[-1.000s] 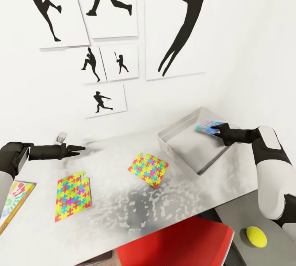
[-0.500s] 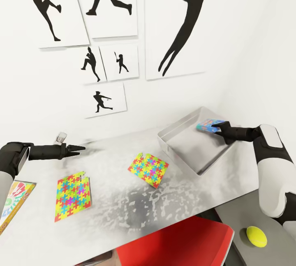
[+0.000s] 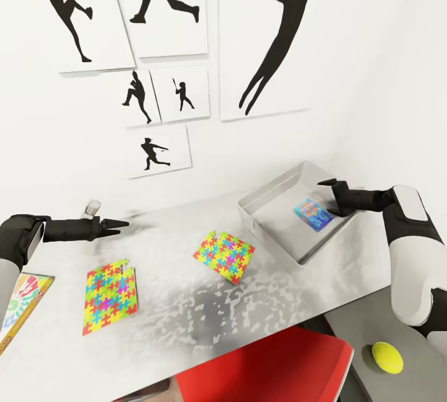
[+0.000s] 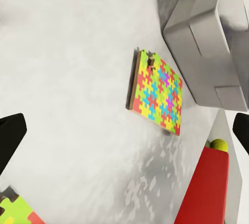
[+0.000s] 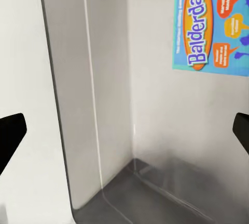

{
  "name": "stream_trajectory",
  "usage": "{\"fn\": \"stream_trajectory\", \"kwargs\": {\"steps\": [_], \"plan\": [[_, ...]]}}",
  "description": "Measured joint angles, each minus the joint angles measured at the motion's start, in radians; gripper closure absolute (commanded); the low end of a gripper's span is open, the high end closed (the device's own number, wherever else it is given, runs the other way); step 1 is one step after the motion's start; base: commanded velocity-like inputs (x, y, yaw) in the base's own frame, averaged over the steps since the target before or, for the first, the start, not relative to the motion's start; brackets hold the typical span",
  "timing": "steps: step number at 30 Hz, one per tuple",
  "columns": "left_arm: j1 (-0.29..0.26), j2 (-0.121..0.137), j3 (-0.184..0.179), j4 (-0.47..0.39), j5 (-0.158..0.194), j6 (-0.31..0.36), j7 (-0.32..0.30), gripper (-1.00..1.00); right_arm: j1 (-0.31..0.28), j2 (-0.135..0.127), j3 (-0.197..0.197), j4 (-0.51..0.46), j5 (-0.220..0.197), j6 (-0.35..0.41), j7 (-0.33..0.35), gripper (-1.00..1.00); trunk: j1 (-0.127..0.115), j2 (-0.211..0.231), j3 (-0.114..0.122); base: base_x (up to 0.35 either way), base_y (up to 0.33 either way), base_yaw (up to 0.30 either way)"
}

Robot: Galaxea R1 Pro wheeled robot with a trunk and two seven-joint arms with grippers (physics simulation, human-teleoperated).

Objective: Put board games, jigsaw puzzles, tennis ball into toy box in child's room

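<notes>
The toy box [image 3: 261, 221] stands at the back right of the table [image 3: 174, 321]. The small blue board game [image 3: 313, 214] lies flat on its floor, its "Balderdash" cover [image 5: 212, 26] showing beside the box wall [image 5: 67, 78]. My right gripper [image 3: 329, 198] hovers open just above the box's far side, apart from the game. Two jigsaw puzzles [image 3: 224, 256] [image 3: 110, 295] lie on the tabletop. My left gripper [image 3: 119, 225] hangs open over the table's back left, holding nothing. A swirl-cover board game [image 3: 18, 309] pokes in at the left edge. The tennis ball [image 3: 387, 357] rests on the lower dark section.
A red chair [image 3: 273, 368] is tucked under the table's front edge. A small pale object [image 3: 93, 207] sits by the wall behind my left arm. The left wrist view looks down on one puzzle [image 4: 155, 96], the toy box [image 4: 207, 42] and the ball [image 4: 219, 144].
My right gripper has opened and let go of the blue board game, which has dropped flat onto the toy box floor. The left arm has not moved.
</notes>
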Motion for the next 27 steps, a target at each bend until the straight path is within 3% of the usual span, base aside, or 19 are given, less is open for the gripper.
{"fn": "stream_trajectory", "kwargs": {"steps": [27], "plan": [[0.000,0.002,0.001,-0.001,0.004,-0.002,-0.002,-1.00,0.007,-0.001,-0.002,-0.011,-0.008,-0.001,0.002,-1.00,0.000,0.000,0.003,0.000,0.000,0.000]]}}
